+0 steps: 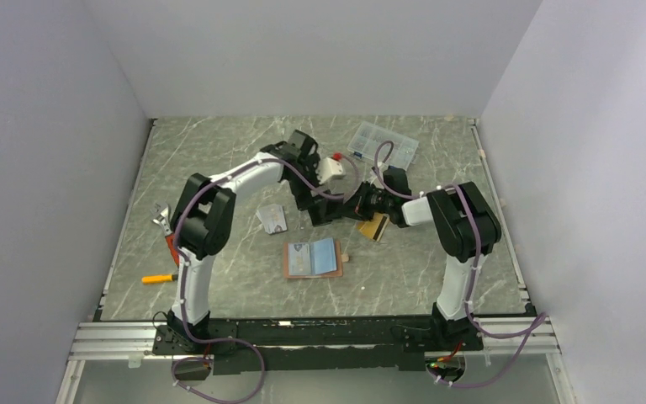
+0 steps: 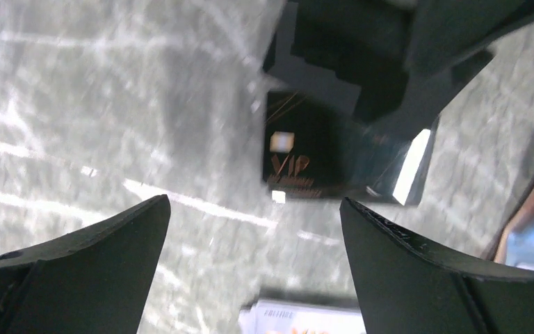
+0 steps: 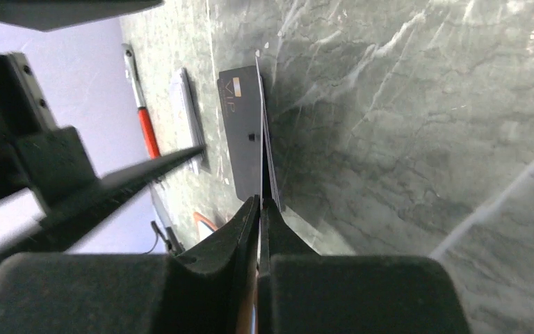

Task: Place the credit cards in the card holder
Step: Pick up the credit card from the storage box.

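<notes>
While the left gripper (image 2: 254, 203) stood wide open close by, the right gripper (image 3: 260, 207) pinched the edge of a dark credit card (image 3: 242, 142); the card holder (image 1: 313, 258) lay open near both grippers, on their base side.

The right pincer (image 3: 259, 202) clamps a dark card (image 3: 240, 136) edge-on over the marbled table (image 3: 403, 139).

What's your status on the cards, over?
Left fingers open, empty. Right fingers shut on dark card. Card holder lying open, apart from both arms. Left arm crowds the held card.
</notes>
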